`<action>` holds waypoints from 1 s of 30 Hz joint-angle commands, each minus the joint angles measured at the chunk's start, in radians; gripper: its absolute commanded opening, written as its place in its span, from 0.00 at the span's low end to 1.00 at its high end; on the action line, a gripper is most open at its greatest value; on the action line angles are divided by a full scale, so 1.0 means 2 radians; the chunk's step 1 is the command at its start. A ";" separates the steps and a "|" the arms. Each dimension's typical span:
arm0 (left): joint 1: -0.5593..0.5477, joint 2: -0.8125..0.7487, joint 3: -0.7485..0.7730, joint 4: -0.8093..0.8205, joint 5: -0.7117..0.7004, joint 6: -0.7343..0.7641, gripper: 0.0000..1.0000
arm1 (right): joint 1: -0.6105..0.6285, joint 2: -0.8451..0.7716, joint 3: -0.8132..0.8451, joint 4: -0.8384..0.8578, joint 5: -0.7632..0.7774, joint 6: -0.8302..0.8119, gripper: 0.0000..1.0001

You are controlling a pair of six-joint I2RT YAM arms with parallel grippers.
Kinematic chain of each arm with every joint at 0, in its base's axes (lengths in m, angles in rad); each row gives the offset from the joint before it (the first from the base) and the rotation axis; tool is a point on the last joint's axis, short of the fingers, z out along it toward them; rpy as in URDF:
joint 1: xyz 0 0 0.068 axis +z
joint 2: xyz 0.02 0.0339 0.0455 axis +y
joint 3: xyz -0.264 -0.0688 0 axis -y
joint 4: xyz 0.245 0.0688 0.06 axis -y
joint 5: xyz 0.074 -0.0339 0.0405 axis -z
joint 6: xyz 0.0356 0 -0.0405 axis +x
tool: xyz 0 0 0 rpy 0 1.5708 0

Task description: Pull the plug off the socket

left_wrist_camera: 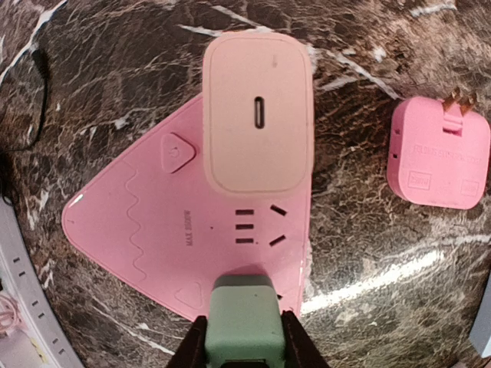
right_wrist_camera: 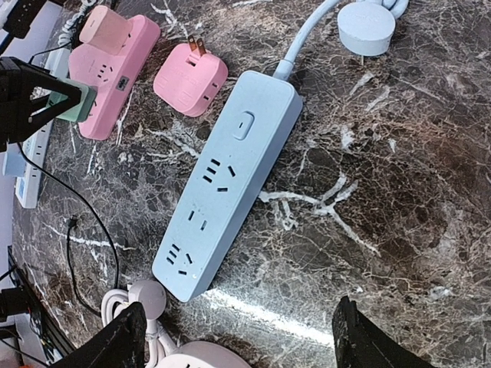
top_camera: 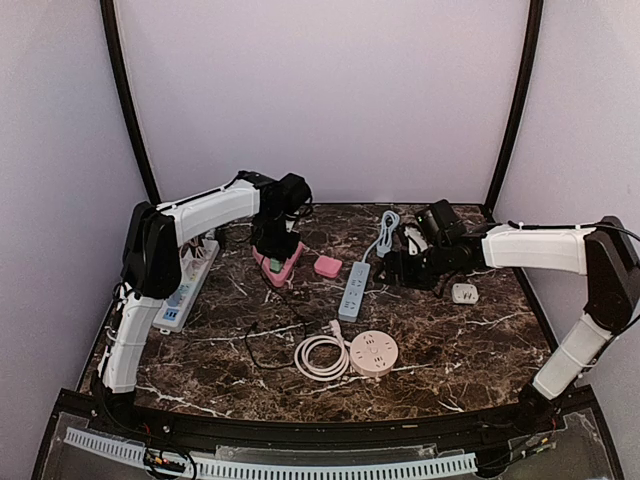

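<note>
Though unclear overhead, left hand point(left_wrist_camera: 244, 346) clamps green plug point(left_wrist_camera: 239, 307).

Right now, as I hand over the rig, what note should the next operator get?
Left tool: closed on the green plug, a finger on each side.
Right tool: open, empty, over the blue strip.
The green plug sits in the pink triangular socket, beside a pink charger.
Done: the grasp. Left: pull the plug out.

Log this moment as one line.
left gripper: shut on green plug | green plug: seated in pink socket | right gripper: open, empty, near blue power strip
</note>
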 commanded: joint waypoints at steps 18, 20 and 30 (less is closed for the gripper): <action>-0.015 -0.195 -0.237 0.075 0.072 -0.060 0.03 | 0.062 0.109 0.116 0.063 -0.069 0.027 0.80; -0.016 -0.232 -0.274 0.104 0.089 -0.077 0.03 | 0.069 0.129 0.133 0.077 -0.088 0.036 0.80; -0.026 -0.326 -0.423 0.259 0.148 -0.171 0.03 | 0.102 0.228 0.205 0.136 -0.158 0.093 0.78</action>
